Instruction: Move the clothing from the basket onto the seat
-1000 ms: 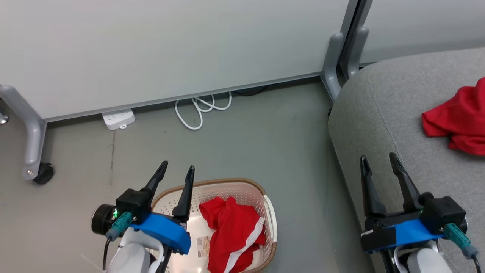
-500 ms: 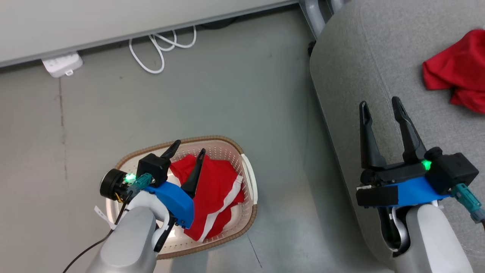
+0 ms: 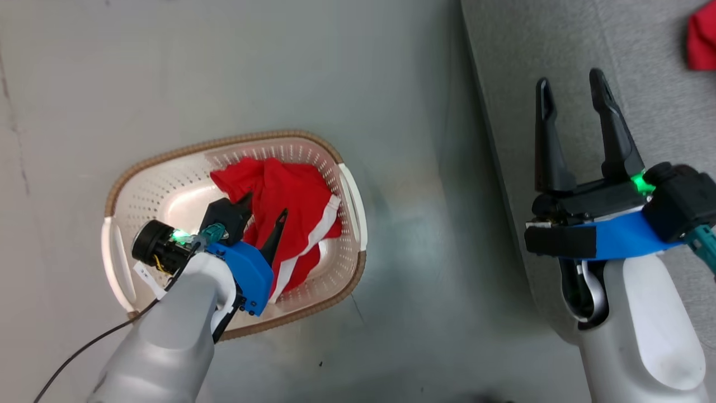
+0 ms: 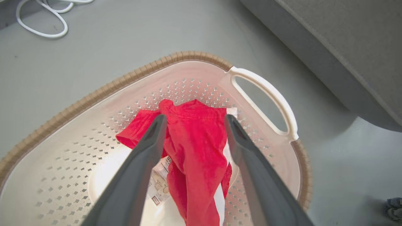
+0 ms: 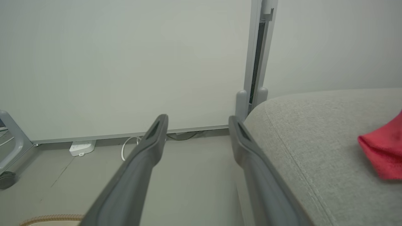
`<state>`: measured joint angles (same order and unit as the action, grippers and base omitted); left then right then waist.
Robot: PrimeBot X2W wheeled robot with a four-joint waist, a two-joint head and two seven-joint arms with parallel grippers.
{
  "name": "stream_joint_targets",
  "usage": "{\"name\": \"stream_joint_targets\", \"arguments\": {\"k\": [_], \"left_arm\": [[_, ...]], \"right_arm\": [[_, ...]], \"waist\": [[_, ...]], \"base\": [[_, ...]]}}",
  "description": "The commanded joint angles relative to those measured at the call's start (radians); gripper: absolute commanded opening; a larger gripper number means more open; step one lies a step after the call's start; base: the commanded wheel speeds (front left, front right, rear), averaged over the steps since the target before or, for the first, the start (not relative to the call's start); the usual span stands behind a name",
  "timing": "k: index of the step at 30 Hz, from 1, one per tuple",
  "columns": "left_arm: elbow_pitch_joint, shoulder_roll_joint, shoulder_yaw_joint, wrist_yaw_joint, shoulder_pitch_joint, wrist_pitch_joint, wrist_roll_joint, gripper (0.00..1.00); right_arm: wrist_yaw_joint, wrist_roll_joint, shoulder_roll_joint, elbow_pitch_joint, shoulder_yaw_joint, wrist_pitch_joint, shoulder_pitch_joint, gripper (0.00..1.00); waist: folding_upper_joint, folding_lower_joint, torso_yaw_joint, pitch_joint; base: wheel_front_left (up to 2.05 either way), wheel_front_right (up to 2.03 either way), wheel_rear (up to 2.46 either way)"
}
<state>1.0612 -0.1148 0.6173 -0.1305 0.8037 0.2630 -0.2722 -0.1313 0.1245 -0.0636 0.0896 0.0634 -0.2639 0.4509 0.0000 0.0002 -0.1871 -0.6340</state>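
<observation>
Judged partway: one red garment (image 3: 702,36) already on the seat (image 3: 643,67), upper right of the head view; more clothing (image 3: 291,187) left in the basket (image 3: 168,154), centre-left on the floor (image 3: 419,224). Lies crumpled against the basket's right-hand wall, long axis slanting from upper left down toward lower centre, white stripe (image 3: 305,246) along the lower right edge. Left claw (image 3: 266,204) spread wide, tips still above the basket and the red cloth, not touching it, nothing gripped. Right claw (image 3: 569,79) likewise wide and empty, over the seat's edge at right.
</observation>
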Motion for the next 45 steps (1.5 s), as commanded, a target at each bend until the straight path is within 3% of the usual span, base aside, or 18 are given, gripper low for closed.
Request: {"name": "stream_joint_targets", "arguments": {"k": [1,13,28,29,30,31,45], "left_arm": [[0.026,-0.008,0.02,0.001,0.028,0.003,-0.011,1.0],[0.146,-0.009,0.163,0.001,0.12,-0.002,-0.08,1.0],[0.175,-0.006,0.265,0.001,0.199,0.001,-0.147,1.0],[0.175,-0.007,0.27,0.001,0.202,0.001,-0.151,0.71],[0.176,-0.008,0.275,0.001,0.203,0.002,-0.156,0.2],[0.176,-0.008,0.281,0.001,0.204,0.002,-0.159,0.0],[0.103,-0.007,0.338,0.001,0.189,0.002,-0.222,0.0]], "right_arm": [[0.001,-0.006,0.004,-0.007,0.003,-0.001,0.025,1.0],[0.001,-0.013,-0.014,-0.029,0.003,-0.001,0.081,1.0],[0.001,-0.018,-0.018,-0.055,0.002,-0.001,0.103,1.0],[0.001,-0.018,-0.018,-0.055,0.002,-0.001,0.102,1.0],[0.001,-0.018,-0.017,-0.055,0.003,-0.001,0.102,1.0],[0.001,-0.017,-0.017,-0.055,0.003,-0.001,0.101,1.0],[0.001,-0.014,-0.015,-0.033,-0.006,-0.001,0.097,1.0]], "waist": [[0.0,-0.0002,-0.001,-0.057],[0.0,-0.0002,0.019,-0.2],[0.0,-0.0002,0.018,-0.3],[0.0,-0.0002,0.017,-0.302],[0.0,-0.0002,0.016,-0.303],[0.0,-0.0002,0.016,-0.304],[0.0,-0.0002,0.032,-0.269]], "base": [[0.0,0.0,0.0],[0.0,0.0,0.0],[0.0,0.0,0.0],[0.0,0.0,0.0],[0.0,0.0,0.0],[0.0,0.0,0.0],[0.0,0.0,0.0]]}}
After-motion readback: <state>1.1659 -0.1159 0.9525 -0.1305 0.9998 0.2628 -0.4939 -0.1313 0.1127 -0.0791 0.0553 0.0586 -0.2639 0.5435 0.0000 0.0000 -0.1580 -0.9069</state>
